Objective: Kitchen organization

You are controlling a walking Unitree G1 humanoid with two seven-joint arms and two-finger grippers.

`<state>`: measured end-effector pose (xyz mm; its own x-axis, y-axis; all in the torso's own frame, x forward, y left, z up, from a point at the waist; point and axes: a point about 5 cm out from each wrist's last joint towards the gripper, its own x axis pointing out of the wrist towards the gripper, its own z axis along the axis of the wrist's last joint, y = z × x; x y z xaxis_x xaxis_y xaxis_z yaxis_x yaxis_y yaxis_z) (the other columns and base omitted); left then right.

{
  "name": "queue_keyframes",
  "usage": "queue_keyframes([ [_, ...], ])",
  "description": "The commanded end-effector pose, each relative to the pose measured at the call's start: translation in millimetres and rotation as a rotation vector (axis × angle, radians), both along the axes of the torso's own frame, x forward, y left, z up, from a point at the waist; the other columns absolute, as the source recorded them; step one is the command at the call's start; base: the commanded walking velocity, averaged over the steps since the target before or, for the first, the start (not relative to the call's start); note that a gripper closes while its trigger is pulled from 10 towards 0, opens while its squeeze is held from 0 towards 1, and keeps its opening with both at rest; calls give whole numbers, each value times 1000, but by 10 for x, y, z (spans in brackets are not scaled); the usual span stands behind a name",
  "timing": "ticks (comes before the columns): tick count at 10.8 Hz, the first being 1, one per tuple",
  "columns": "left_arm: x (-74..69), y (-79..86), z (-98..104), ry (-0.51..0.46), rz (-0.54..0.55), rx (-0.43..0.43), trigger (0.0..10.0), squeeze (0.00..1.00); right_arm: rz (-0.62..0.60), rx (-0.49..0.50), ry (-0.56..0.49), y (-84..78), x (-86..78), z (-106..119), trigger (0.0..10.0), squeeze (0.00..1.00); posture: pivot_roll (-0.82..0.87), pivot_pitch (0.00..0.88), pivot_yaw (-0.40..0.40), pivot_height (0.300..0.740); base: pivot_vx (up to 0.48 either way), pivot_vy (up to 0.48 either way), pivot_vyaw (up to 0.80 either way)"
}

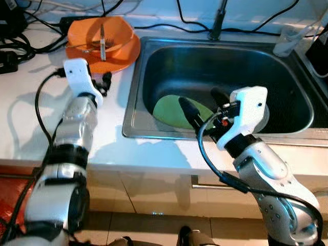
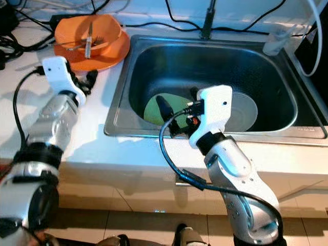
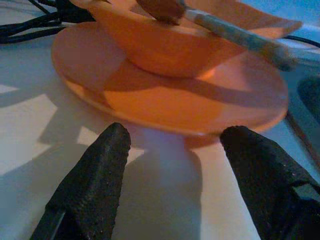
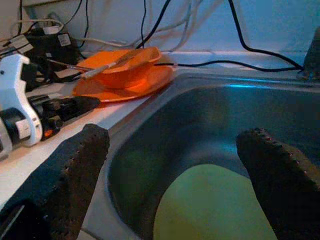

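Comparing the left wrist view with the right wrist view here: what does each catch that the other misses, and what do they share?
Left wrist alone: the white counter between the left hand's open fingers, just short of the orange plate.

Right wrist alone: the right hand open over the steel sink, the green plate lying in it, and cables along the wall.

Both: the left hand, the orange plate, the orange bowl on it, and utensils resting in the bowl.

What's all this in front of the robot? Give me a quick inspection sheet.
Surface: white counter with a steel sink.
Job's things: orange bowl on an orange plate, utensils inside; green plate and grey plate in the sink.
Clutter: clear cup.
Grippers: left gripper open near the orange plate; right gripper open over the sink.
Cables: black cables along the back.
Surroundings: faucet.
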<state>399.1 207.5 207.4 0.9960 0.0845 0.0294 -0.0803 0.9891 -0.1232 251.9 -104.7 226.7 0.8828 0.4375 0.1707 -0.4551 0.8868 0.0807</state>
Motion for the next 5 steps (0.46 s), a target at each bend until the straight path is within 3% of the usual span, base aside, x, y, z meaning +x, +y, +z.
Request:
queue_keyframes([
  [1, -18, 31, -219, 93, 11, -22, 10000, 0, -4, -1, 6, -9, -50, -5, 10000, 0, -253, 236, -23, 740, 0, 0, 0],
  [5, 32, 47, -154, 76, 4, -21, 10000, 0, -14, 9, 20, -7, -72, -24, 10000, 0, -249, 257, -14, 740, 0, 0, 0],
])
